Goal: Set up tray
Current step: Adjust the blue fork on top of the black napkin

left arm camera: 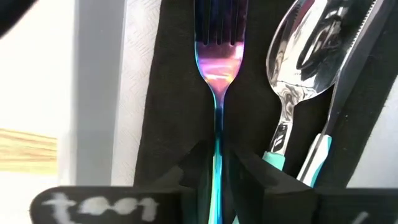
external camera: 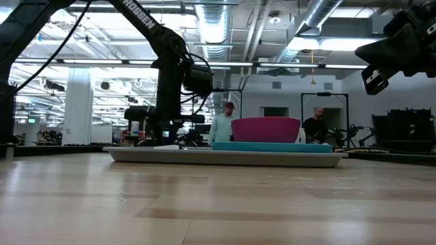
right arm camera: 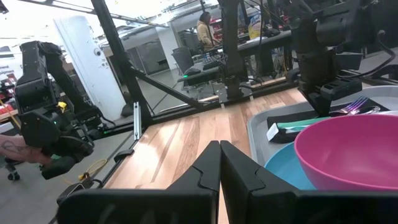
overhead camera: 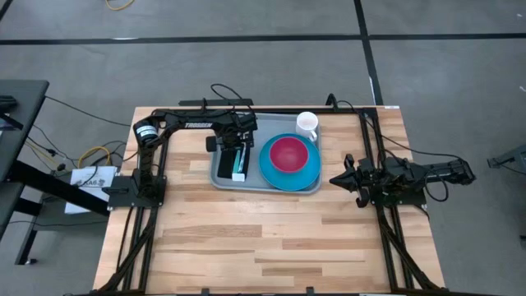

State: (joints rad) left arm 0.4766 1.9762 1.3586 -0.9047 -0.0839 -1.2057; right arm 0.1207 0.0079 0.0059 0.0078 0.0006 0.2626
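Note:
The grey-blue tray lies flat on the wooden table, seen edge-on in the low view. On it sit a bright-blue plate with a magenta bowl and a black napkin bearing a spoon and a knife. A white mug stands at the tray's far edge. My left gripper is low over the tray's left part, closing on an iridescent fork. My right gripper waits shut, right of the tray. My left gripper is closing on the fork's handle with its two fingers, just behind the neck below the tines. The fingers lie along the fork, which points away from them over the black napkin. Whether the fork rests on the napkin, I cannot tell.
The tray's bare floor shows beside the black napkin, by the tray's rim. Bare wood stretches across the table's near half. People stand in the room beyond the table.

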